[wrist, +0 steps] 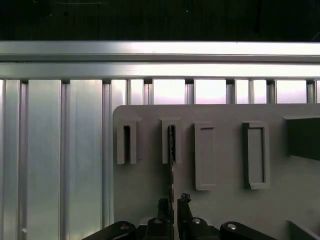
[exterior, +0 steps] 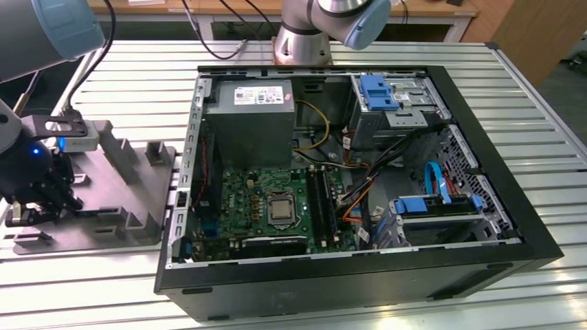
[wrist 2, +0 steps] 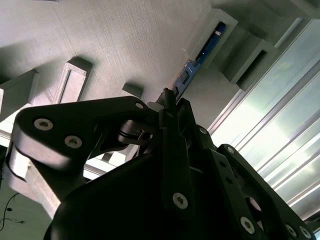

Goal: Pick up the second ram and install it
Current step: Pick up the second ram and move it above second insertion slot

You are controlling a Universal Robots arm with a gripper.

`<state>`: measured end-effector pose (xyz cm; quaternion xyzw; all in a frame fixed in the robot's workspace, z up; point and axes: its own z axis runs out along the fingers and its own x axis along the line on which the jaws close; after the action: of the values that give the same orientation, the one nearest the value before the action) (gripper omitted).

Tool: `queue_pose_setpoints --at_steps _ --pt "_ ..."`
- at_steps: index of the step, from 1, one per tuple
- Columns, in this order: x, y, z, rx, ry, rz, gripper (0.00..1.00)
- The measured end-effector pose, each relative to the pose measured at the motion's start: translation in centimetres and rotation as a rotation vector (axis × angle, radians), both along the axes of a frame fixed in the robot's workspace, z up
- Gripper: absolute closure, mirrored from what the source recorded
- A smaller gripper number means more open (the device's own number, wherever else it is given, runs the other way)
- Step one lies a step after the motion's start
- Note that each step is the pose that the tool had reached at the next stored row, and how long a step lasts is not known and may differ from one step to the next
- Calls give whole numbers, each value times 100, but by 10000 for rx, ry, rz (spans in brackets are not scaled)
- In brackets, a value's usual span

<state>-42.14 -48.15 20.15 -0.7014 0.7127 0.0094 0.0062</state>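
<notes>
Gripper (wrist: pixel 173 201) is clamping ram (wrist 2: pixel 192 67) | ram is standing edge-up in grey holder (wrist: pixel 225 210) slot | holder is lying beside open case (exterior: pixel 367 275)

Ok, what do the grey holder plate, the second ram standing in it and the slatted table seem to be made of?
The grey holder plate looks like matte plastic, probably 3D-printed, going by the fine parallel lines across its face in the second wrist view. The second ram is presumably dark blue circuit-board laminate with small parts on it. The slatted table is likely aluminium profiles: pale, reflective, with straight grooves.
</notes>
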Motion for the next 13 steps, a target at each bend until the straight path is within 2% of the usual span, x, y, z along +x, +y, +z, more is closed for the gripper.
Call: queue_pose_setpoints --at_steps 7,9,13 --pt "-1 0 -1 5 1 0 79" --pt "0 -1 -3 55 -1 1 79" --pt "0 0 -3 61 -2 0 79"
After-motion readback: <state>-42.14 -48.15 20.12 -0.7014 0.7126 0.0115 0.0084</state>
